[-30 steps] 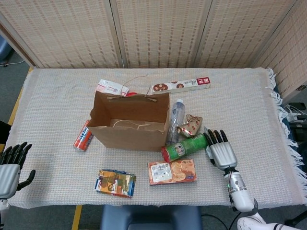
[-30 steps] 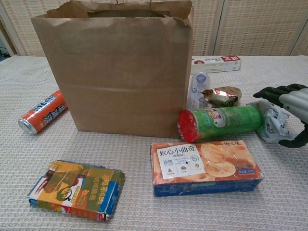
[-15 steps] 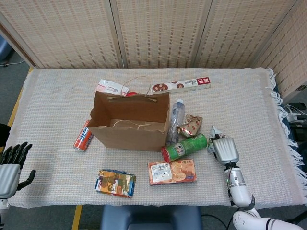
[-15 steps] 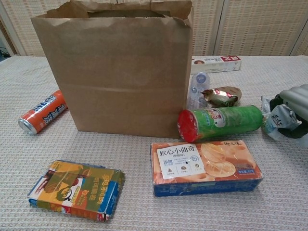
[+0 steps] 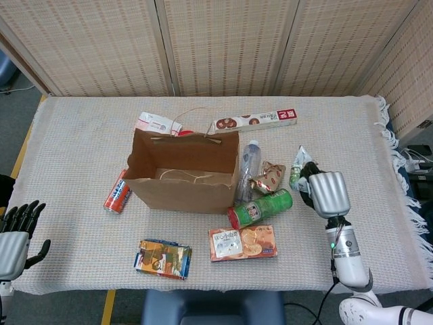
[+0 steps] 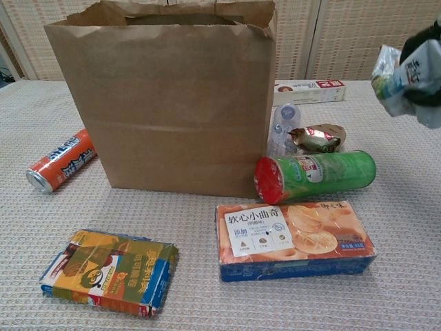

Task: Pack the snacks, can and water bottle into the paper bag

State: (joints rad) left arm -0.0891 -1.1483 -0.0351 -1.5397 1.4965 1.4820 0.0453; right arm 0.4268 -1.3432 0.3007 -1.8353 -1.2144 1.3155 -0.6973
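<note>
Carrying the small snack packet [image 6: 403,72] leftward and clear above the rim of the paper bag [image 5: 183,179] is advised before release, since the bag's mouth stands open and upright. The packet is gripped by the right hand [image 5: 325,189], fingers curled around it, raised above the table to the right of the green tube [image 5: 260,208]. A crinkled, pale wrapper with green print is seen. The left hand [image 5: 15,233] is held spread and empty at the near left edge.
</note>
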